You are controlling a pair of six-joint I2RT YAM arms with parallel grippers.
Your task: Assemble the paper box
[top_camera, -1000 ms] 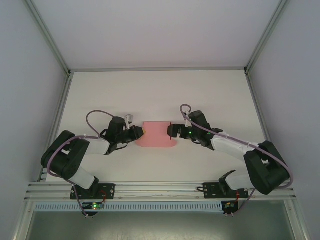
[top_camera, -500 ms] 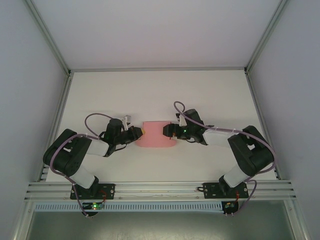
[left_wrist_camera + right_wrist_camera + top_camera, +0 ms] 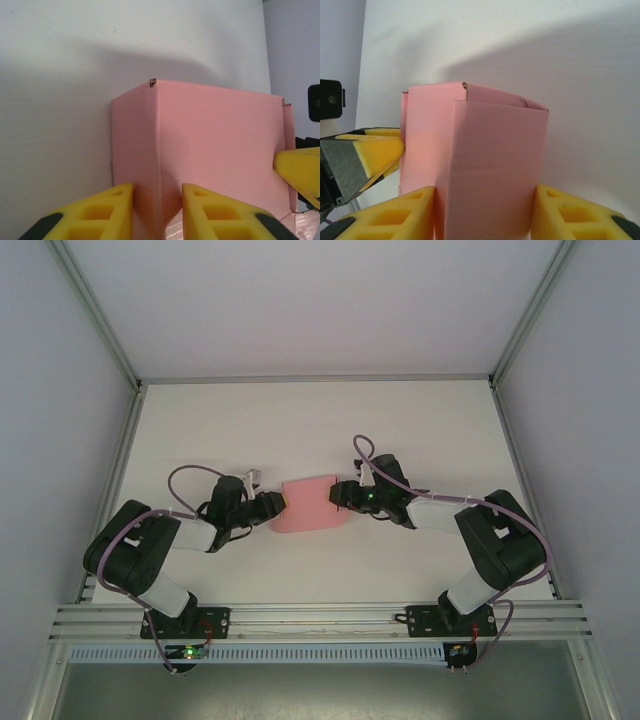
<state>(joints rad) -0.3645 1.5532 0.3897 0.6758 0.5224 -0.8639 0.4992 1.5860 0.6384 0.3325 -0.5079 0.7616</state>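
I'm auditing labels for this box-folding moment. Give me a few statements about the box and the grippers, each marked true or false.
1. The paper box sits on the table between the left gripper and the right gripper. True.
2. The paper box is a flat, unfolded sheet. False: it is folded up into a box shape.
3. The left gripper's fingers straddle a folded corner of the paper box. True.
4. The right gripper hangs far from the paper box. False: its fingers flank two opposite sides of the box.
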